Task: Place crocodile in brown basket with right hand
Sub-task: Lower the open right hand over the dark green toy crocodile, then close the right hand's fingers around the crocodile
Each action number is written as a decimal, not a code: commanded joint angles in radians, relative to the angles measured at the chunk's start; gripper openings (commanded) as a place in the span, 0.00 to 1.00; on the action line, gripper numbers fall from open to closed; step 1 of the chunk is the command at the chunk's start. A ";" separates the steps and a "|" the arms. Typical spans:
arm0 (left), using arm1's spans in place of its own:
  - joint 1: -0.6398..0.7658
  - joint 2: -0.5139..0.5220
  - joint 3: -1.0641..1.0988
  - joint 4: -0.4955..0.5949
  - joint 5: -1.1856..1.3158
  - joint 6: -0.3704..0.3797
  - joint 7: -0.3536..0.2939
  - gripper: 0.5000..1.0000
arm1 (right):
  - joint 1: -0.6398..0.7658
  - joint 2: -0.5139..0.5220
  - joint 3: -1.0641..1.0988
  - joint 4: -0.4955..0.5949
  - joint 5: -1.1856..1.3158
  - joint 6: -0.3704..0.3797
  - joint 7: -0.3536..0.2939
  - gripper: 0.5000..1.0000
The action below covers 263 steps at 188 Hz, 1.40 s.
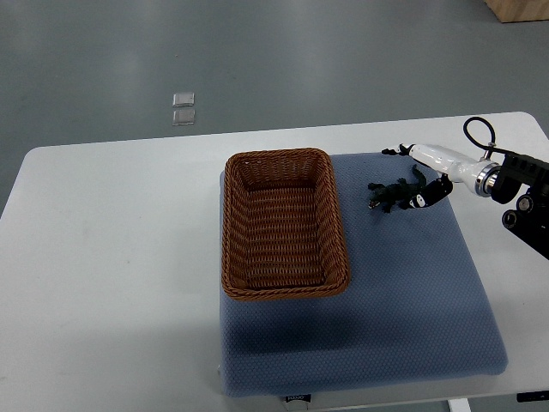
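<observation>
Crocodile (390,196): lies on blue mat (412,292), just right of empty brown basket (230,223), tail end at right hand (429,167). The hand is open, not gripping; it sits low, probably for pickup.

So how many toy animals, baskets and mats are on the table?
Toy crocodile: 1
Brown basket: 1
Blue mat: 1
Total: 3
</observation>
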 commanded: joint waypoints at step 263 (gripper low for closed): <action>0.000 0.000 0.001 0.000 0.000 0.000 0.000 1.00 | 0.062 0.002 -0.144 -0.030 -0.153 -0.038 -0.002 0.69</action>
